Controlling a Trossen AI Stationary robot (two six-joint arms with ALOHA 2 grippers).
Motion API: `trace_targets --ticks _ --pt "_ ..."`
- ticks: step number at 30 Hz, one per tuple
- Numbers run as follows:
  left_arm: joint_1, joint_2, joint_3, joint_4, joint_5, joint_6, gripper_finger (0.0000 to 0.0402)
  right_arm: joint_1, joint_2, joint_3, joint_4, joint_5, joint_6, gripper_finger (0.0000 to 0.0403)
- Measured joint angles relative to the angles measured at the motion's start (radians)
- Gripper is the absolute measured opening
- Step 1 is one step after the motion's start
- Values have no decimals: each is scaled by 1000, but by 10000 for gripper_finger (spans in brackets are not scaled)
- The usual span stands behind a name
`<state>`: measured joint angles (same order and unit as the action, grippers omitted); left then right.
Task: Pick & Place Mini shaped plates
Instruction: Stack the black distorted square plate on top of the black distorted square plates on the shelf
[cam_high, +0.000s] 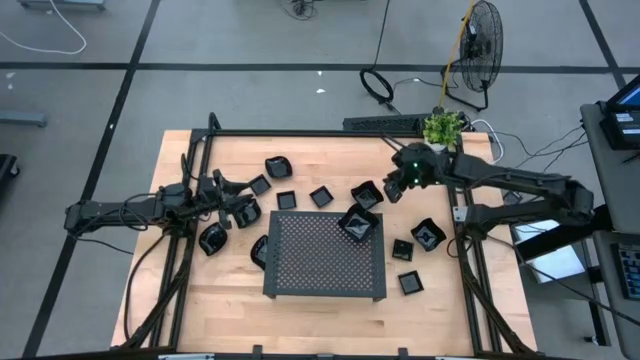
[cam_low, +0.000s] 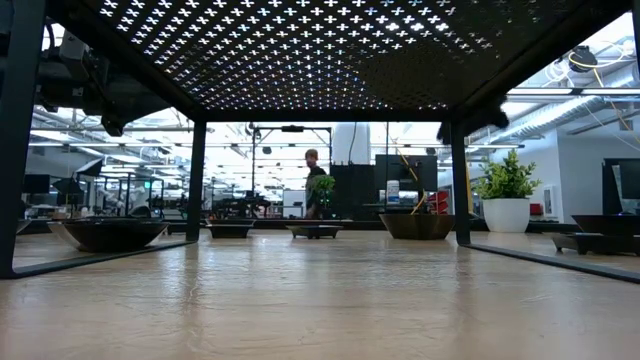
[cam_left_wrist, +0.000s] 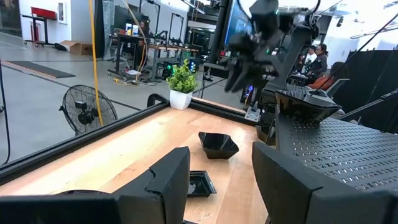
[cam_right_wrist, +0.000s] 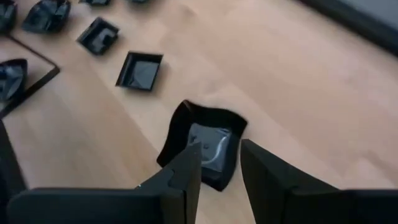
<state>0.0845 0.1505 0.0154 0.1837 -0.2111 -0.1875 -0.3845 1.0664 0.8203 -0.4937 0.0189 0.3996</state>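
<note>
Several small glossy black plates lie scattered on the wooden table around a large perforated tray (cam_high: 325, 262). One angular plate (cam_high: 358, 226) rests on the tray's far right corner. My right gripper (cam_high: 392, 188) (cam_right_wrist: 219, 152) is open and hovers over an angular plate (cam_right_wrist: 208, 140) (cam_high: 367, 194) just beyond the tray, with its fingers above the plate's rim. My left gripper (cam_high: 240, 207) (cam_left_wrist: 219, 163) is open at the tray's left side, raised and level, pointing toward the table's right. A square plate (cam_left_wrist: 199, 183) and an angular plate (cam_left_wrist: 217, 144) lie ahead of it.
A black frame (cam_high: 300, 133) borders the table's edges. More plates lie left of the tray (cam_high: 212, 240) and right of it (cam_high: 428, 235). A potted plant (cam_high: 443, 127) stands at the far right corner. The low view looks under the tray at plates (cam_low: 108, 233) resting on the wood.
</note>
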Motion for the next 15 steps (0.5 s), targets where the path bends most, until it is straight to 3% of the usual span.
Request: trace_targets --ticks 3,8,15 --pt "0 0 0 0 0 0 177 -19 4 -99 95 -51 -1 117" --pt "0 0 0 0 0 0 177 -51 10 -221 245 -49 -18 160" --pt "0 0 0 0 0 0 177 -67 55 -278 340 -50 -19 202"
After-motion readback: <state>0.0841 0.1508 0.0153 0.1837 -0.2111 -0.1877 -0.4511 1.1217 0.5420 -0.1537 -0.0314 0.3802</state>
